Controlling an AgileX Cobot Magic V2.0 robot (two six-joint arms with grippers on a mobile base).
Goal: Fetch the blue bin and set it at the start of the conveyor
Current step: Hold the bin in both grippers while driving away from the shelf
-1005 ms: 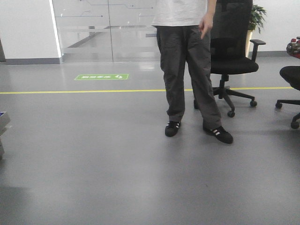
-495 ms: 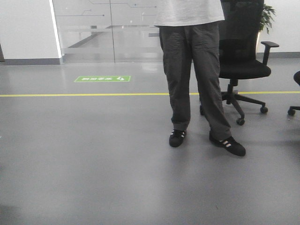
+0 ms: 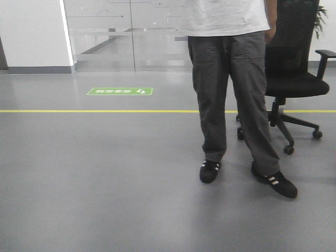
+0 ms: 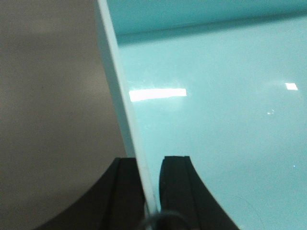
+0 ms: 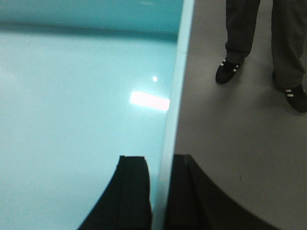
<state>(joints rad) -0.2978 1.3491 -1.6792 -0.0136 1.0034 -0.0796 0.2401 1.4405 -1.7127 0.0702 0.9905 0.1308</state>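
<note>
The left hand [image 4: 151, 165] is seen pinched on a wall of the blue bin [image 4: 216, 120], one dark finger lying outside the pale rim and the other inside. The right hand [image 5: 160, 163] is clamped in the same way on the opposite wall, with the turquoise interior to its left and the floor to its right. The bin is thus held between the two hands, above the floor [image 3: 105, 184]; its smooth inner bottom is empty where it can be seen.

The fetching is judged to be done and the carrying step to be in hand. The conveyor start is shown in no view, so it must first be found and approached by the mobile base. Both pinches would need to be kept even and the bin kept level while the base is driven. A person [image 3: 231, 94] in grey trousers and black shoes is standing close ahead, and room should be left for them.

No surface carrying things is visible; only grey, lightly glossy floor is shown. It is crossed by a yellow line [image 3: 105, 111], with a green floor marking [image 3: 120, 91] beyond it. A glass partition [image 3: 126, 37] closes the room at the back, and a black office chair [image 3: 294, 68] stands just behind the person.
</note>
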